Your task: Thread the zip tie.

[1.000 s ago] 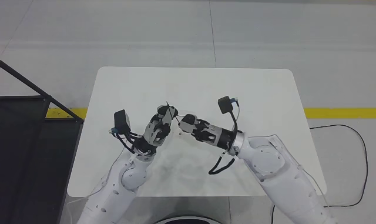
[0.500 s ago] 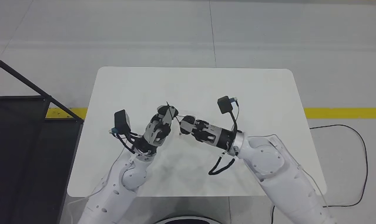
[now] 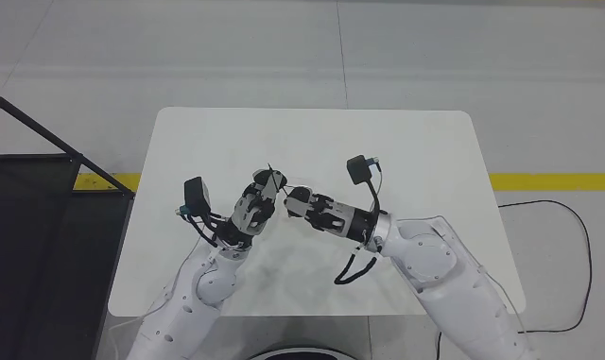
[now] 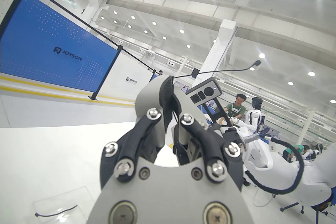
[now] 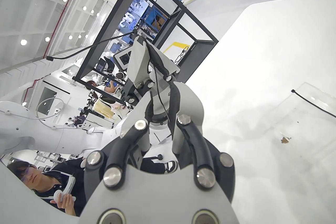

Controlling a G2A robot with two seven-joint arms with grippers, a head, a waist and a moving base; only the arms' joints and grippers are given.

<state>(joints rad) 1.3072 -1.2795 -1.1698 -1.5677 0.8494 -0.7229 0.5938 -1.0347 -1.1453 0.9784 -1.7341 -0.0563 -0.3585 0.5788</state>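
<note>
Zip tie is black, thin and up in the air. It's held over the white table, roughly mid-table and a bit toward the robot's side.

Both arms come in high from the robot's edge of the table and meet nearly tip to tip. The left gripper has its fingers pressed together on the tie. A long free stretch pokes out past its fingertips and ends in the little blocky head, hanging in open air.

The right gripper sits just beside the left one, pointing at it. Its fingers stand slightly apart, with a narrow gap you can see through. A black strand runs from the left gripper's pads down through that gap, close along one pad. Whether that pad actually touches the strand, I can't tell.

A clear plastic sleeve lies flat on the table, well apart from both grippers. There's a second black tie in it, slightly curved — its head end reaches the sleeve's edge in the right wrist view. A tiny brown scrap sits on the sleeve too.
</note>
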